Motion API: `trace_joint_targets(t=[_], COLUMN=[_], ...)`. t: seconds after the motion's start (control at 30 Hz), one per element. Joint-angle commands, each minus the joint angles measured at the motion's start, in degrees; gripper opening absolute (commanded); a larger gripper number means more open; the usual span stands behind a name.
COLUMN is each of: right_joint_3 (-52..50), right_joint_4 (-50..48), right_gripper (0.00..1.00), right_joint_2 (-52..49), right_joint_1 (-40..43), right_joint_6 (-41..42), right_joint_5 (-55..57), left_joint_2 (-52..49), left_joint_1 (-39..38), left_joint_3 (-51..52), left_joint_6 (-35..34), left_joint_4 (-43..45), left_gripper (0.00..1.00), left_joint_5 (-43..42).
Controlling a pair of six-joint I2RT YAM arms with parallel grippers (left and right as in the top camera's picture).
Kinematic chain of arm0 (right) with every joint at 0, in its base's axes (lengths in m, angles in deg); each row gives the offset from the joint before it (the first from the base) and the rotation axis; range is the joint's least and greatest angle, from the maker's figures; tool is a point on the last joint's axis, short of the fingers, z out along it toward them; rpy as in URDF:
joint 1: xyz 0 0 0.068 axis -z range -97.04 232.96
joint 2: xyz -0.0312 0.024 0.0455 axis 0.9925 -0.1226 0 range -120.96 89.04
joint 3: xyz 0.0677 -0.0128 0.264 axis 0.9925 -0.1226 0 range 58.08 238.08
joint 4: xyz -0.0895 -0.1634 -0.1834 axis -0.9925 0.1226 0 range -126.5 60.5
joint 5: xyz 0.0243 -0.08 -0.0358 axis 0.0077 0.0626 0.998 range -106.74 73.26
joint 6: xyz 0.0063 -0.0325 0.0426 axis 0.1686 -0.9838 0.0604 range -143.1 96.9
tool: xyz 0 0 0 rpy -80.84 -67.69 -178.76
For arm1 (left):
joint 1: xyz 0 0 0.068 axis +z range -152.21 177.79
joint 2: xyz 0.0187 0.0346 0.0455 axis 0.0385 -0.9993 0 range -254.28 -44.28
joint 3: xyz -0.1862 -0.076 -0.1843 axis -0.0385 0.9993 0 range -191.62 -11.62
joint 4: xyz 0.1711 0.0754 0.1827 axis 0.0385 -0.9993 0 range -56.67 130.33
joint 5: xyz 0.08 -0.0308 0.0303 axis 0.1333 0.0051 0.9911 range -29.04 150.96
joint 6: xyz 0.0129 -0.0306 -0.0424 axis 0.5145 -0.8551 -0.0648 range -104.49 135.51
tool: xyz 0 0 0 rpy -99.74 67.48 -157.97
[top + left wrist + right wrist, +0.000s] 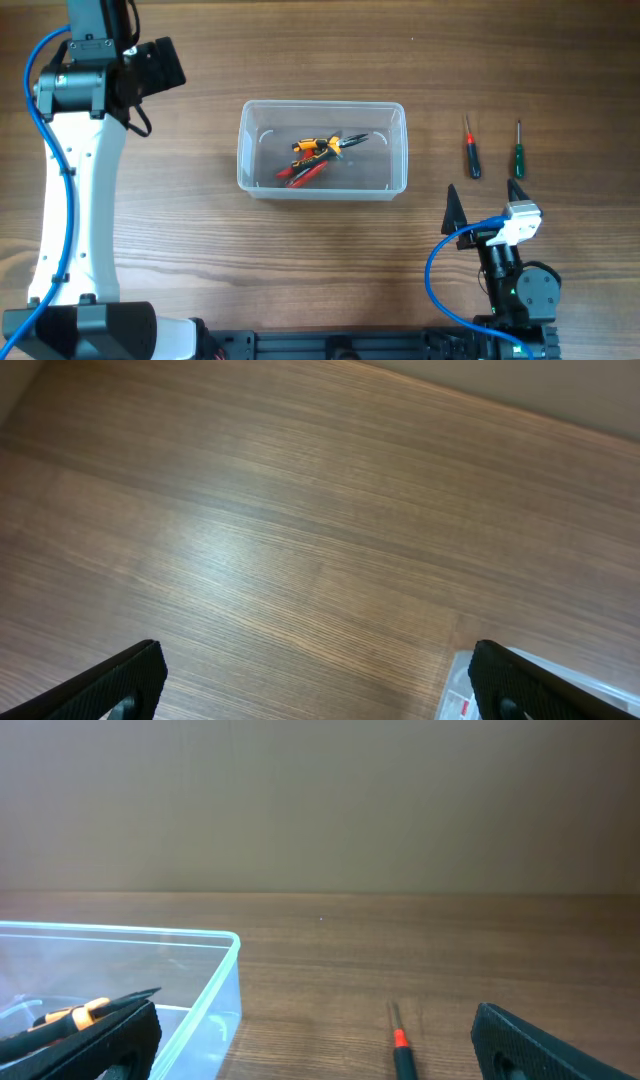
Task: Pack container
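Note:
The container point(245, 150) is a clear plastic tub in the middle of the table. Inside it lie orange-and-black pliers point(325, 146) and red-handled pliers point(305, 173). My left gripper point(320, 695) is raised at the far left point(160, 65), open and empty over bare wood, with a corner of the container point(458, 695) at its right finger. My right gripper point(485, 198) stands open near the front, right of the container, holding nothing. Between its fingers point(315, 1055) I see the container's corner point(225, 985) and a red-collared screwdriver point(402, 1055).
Two screwdrivers lie side by side on the table to the right of the container, one red-collared point(471, 150) and one green-handled point(518, 152), just beyond my right gripper. The left arm's white link point(75, 200) runs down the left side.

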Motion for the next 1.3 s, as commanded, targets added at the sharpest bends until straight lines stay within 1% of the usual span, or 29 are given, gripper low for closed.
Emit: trace_joint_targets(t=[0.0,0.3,0.33,0.43,0.5,0.63,0.7,0.9,0.93,1.07,1.13,1.23,1.27], right_joint_3=[-0.02,-0.02,-0.02,-0.02,0.39,4.85,8.96,29.49,39.82,58.03,68.7,79.78,81.64], right_joint_4=[-0.24,-0.61,-1.11,-5.53,-7.56,-6.97,-5.55,8.0,16.17,32.81,44.06,54.84,56.37], right_gripper=[1.0,1.0,1.0,1.0,1.0,1.0,1.0,1.0,1.0,1.0,1.0,1.0,1.0], right_joint_2=[0.52,0.52,0.52,0.52,0.5,-1.86,-5.14,-24.94,-35.19,-52.22,-62.25,-73.66,-75.97], right_joint_1=[0.24,0.24,0.24,0.26,0.24,0.26,0.26,0.26,0.26,0.26,0.26,0.26,0.26], right_joint_6=[-0.48,0.26,0.98,8.26,8.87,11.43,11.52,11.43,9.75,1.62,-0.94,-0.96,-0.98], right_joint_5=[-0.83,-1.51,-1.51,-3.34,-4.52,-2.21,-0.9,0.7,0.02,-1.2,-1.11,-1.68,-1.49], left_joint_2=[0.61,0.61,0.61,0.63,0.63,0.61,0.61,0.61,0.63,0.63,0.61,0.61,0.63], left_joint_1=[0.26,0.26,0.26,0.26,0.26,0.26,0.26,0.26,0.26,0.26,0.26,0.26,0.26], left_joint_3=[-0.22,-0.22,-0.22,-0.22,-0.22,-0.22,-0.22,-0.22,-0.22,-0.22,-0.22,-0.22,-0.22], left_joint_6=[-1.4,-1.4,-1.4,-1.4,-1.4,-1.4,-1.4,-1.4,-1.4,-1.4,-1.4,-1.4,-1.4], left_joint_4=[-0.07,-0.07,-0.07,-0.07,-0.07,-0.07,-0.07,-0.07,-0.07,-0.07,-0.07,-0.07,-0.07], left_gripper=[1.0,1.0,1.0,1.0,1.0,1.0,1.0,1.0,1.0,1.0,1.0,1.0,1.0], left_joint_5=[-0.98,-0.98,-1.01,-0.98,-0.98,-1.01,-0.98,-0.98,-0.98,-0.98,-0.98,-0.98,-0.98])
